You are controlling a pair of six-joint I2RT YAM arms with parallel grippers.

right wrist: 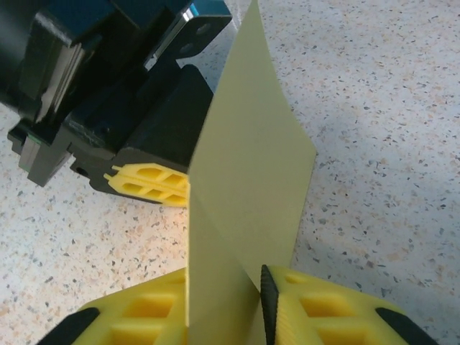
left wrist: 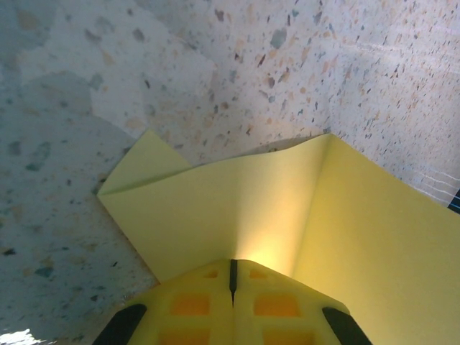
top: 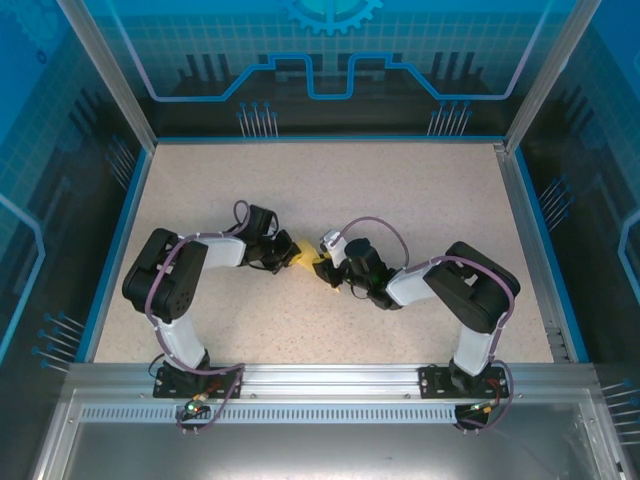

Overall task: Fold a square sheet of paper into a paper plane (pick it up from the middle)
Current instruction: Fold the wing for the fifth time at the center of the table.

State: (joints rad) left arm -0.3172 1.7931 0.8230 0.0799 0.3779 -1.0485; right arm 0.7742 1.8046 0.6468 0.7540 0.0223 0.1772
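The left gripper (left wrist: pixel 232 284) is clenched on the yellow paper sheet (left wrist: pixel 237 208). In its wrist view the two yellow fingertips meet along a thin dark seam, and the paper fans out from their tips. The right gripper (right wrist: pixel 233 284) is partly open around the same sheet. Its wrist view shows the paper standing on edge between its two yellow fingers.

From above, the left gripper (top: pixel 288 252) and right gripper (top: pixel 326 268) face each other near the middle of the speckled counter (top: pixel 400 200). Just a sliver of the yellow sheet (top: pixel 306 256) shows between them, lifted off the surface.

The left arm rises from its base, elbows out to the left and reaches its forearm rightward. The right arm mirrors it, with its elbow out to the right and its forearm reaching left. A purple cable loops along each arm.

The left wrist view shows the sheet's shape: a crease running up from the fingertips, one broad panel to the right, and a pointed corner on the left near the counter. The right wrist view shows the paper as a tall, narrow blade, with the left gripper's black body and yellow fingers (right wrist: pixel 147 180) meeting its far edge.
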